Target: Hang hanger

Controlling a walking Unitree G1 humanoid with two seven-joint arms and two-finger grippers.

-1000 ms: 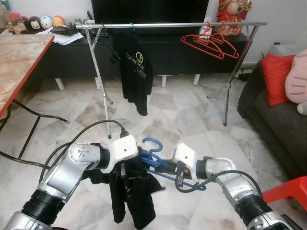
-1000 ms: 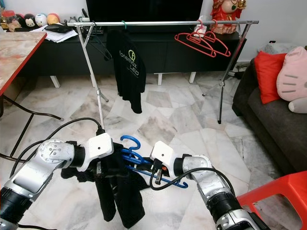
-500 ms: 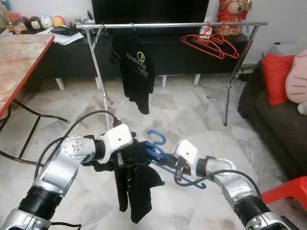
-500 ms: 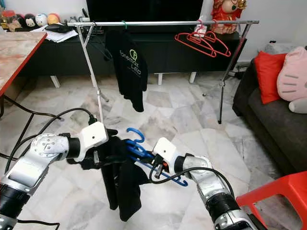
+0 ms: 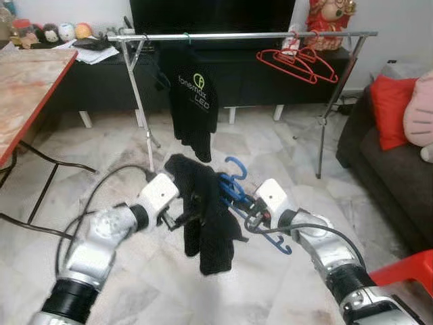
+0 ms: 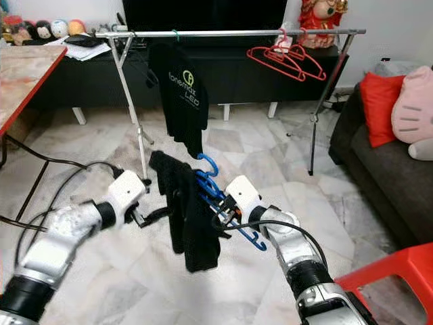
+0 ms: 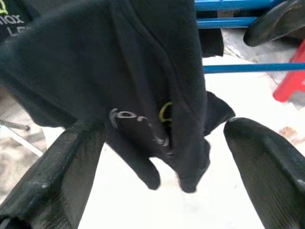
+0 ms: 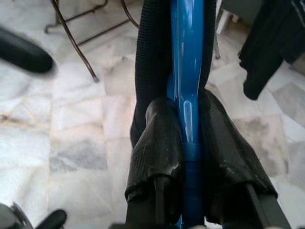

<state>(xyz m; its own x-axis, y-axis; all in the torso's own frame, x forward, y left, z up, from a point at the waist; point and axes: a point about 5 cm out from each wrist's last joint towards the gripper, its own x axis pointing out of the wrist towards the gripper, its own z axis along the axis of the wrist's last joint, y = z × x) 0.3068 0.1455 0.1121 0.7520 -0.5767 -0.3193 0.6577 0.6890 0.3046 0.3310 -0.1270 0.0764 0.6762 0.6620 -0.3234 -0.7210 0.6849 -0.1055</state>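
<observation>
A blue hanger (image 5: 233,177) carries a black garment (image 5: 203,213) that droops toward the floor. My right gripper (image 5: 252,210) is shut on the hanger's blue bar (image 8: 186,71), with its fingers (image 8: 159,138) clamped on both sides. My left gripper (image 5: 181,215) is open beside the garment's left side, and the cloth (image 7: 143,71) lies just beyond its spread fingers (image 7: 62,176). Ahead stands a metal clothes rack (image 5: 237,35) with a black printed shirt (image 5: 195,101) and red hangers (image 5: 298,64) hanging on its rail.
A red-edged table (image 5: 27,81) stands at the left, with dark metal legs on the marble floor below it. A dark sofa with a red cushion (image 5: 396,108) is on the right, and a red plastic seat (image 5: 406,271) at the bottom right. A dark TV console sits behind the rack.
Both arms have reached forward, carrying the hanger and garment toward the rack. The left gripper, earlier pressed into the cloth, now stands open beside it.
</observation>
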